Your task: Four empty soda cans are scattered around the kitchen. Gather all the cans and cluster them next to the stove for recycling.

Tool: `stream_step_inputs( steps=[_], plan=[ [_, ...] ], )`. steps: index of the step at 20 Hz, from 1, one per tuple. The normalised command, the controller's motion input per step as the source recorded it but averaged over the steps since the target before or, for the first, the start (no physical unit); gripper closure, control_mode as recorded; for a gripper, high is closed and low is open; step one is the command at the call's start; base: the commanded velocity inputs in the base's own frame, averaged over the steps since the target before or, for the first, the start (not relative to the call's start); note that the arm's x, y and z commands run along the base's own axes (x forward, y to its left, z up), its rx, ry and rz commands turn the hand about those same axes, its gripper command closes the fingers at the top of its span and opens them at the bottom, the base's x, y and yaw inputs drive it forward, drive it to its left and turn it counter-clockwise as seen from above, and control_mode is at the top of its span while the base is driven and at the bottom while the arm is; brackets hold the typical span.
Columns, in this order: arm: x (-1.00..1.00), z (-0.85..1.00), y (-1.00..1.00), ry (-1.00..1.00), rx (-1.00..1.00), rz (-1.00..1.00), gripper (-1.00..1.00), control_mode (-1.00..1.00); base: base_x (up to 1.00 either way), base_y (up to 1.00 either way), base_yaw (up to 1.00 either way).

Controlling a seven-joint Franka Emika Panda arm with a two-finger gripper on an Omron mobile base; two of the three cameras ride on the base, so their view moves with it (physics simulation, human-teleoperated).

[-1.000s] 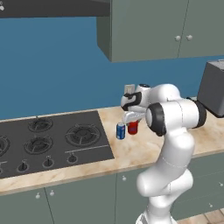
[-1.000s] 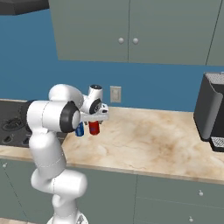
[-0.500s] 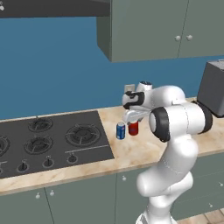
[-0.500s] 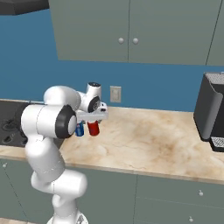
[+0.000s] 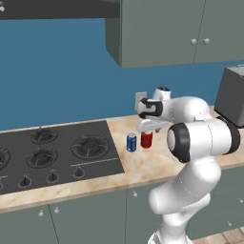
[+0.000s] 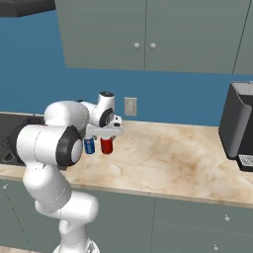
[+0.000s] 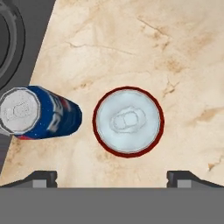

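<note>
Hovering wide-open tool [image 7: 112,178], nothing held

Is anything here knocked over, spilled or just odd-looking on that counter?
Nothing stands out. A red can and a blue can stand upright, close together but apart, on the marble counter just right of the black stove. The claw hangs open straight above the red can. No spill or dent shows.

Red can [image 7: 128,121] with silver top, blue can [image 7: 41,113] with white and red marks, black stove [image 5: 57,150]
</note>
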Motion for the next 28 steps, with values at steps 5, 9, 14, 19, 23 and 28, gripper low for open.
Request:
stream_step_inputs(
  steps=[5,9,14,19,23,28],
  plan=[
    [-0.23,0.19,-0.12,0.00,0.00,-0.11,-1.00,-1.00,0.00,0.00,0.00],
    [-0.29,0.12,-0.08,0.01,0.00,-0.10,-1.00,-1.00,0.00,0.00,0.00],
    [-0.26,0.10,-0.05,0.01,-0.02,-0.09,-1.00,-1.00,0.00,0.00,0.00],
    [-0.39,0.06,0.01,0.01,-0.01,-0.13,-1.00,-1.00,0.00,0.00,0.00],
    [-0.40,0.00,0.09,-0.04,-0.05,-0.11,-1.00,-1.00,0.00,0.00,0.00],
    [-0.36,0.00,0.10,-0.13,-0.02,-0.02,-1.00,-1.00,0.00,0.00,0.00]
  ],
)
